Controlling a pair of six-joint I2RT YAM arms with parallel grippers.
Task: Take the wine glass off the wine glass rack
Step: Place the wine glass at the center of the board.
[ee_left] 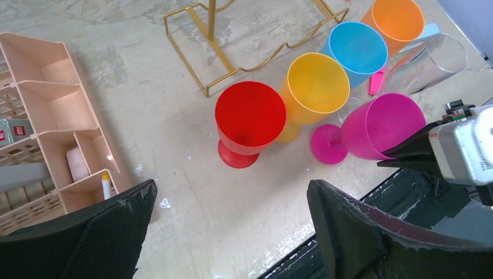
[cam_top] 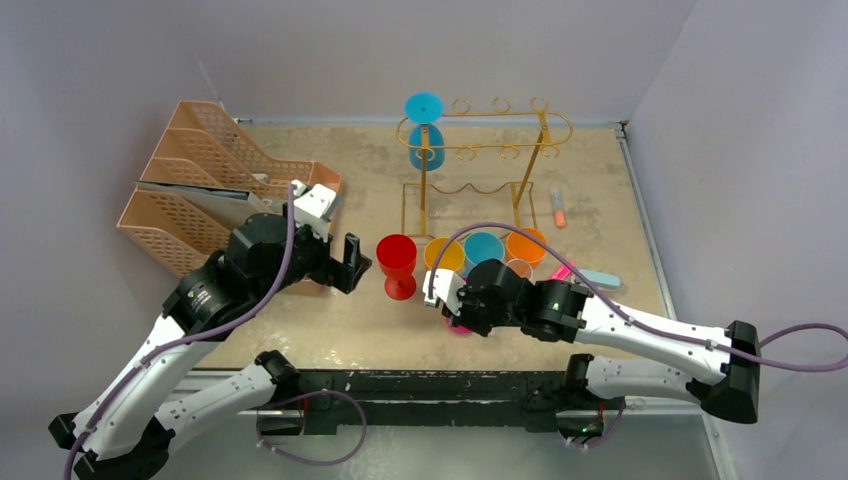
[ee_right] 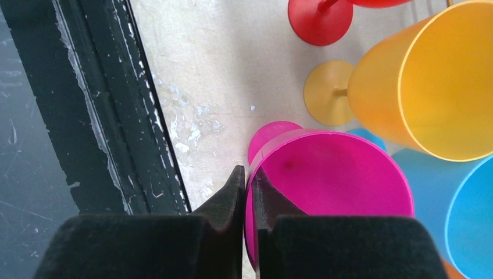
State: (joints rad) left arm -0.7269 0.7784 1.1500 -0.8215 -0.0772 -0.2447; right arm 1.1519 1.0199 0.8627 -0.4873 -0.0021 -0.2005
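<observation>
The right gripper is clenched on the rim of a magenta wine glass - one finger inside the bowl, one outside - its foot near the table's front edge, beside the yellow glass. The left gripper hangs released, jaws wide, just left of the red glass. A blue wine glass hangs upside down at the left end of the gold wine glass rack.

Just right of the spread left fingers a red wine glass stands upright on the worktop. Far beyond them, a blue wine glass hangs inverted on the gold wire rack. A pink wine glass peeks from beneath the right wrist.
</observation>
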